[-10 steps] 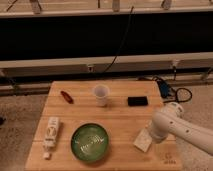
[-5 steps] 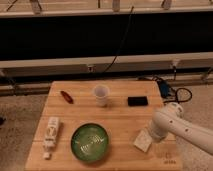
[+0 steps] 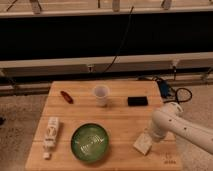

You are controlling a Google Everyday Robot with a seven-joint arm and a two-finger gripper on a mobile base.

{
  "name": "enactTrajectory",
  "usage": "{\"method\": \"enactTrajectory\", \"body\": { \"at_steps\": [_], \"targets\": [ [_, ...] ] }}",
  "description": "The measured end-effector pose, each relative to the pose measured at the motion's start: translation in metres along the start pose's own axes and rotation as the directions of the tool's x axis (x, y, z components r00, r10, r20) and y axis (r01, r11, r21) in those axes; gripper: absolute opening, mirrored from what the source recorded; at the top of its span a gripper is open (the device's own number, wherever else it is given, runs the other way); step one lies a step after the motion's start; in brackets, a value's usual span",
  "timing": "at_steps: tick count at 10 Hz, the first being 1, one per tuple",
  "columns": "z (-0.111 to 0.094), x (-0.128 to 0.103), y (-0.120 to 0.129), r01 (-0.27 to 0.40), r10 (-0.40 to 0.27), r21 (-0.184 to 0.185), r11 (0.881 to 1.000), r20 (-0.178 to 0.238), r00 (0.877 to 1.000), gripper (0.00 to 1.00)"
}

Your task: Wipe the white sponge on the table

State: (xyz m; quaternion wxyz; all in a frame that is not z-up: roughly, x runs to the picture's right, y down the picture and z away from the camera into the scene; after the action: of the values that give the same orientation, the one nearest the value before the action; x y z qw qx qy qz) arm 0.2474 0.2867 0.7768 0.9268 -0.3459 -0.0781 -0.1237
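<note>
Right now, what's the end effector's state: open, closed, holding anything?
End effector: down at the white sponge, on the table at the lower right of the camera view; open, closed or holding cannot be told.

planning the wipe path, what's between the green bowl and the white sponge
Only bare table wood, as the camera view shows. The claw is down at the white sponge's upper right edge.

no legible txt, table (image 3: 122, 116) corner logo (image 3: 170, 162) unreadable, gripper (image 3: 148, 138) at white sponge (image 3: 141, 145)
</note>
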Motion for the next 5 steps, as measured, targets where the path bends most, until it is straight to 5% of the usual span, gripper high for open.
{"method": "enactTrajectory", "body": {
  "at_steps": [5],
  "targets": [
    [-0.0036, -0.0031, -0.0036, 0.008, -0.008, -0.004, 1.0, -0.019, 1.0, 0.01]
  ]
}}
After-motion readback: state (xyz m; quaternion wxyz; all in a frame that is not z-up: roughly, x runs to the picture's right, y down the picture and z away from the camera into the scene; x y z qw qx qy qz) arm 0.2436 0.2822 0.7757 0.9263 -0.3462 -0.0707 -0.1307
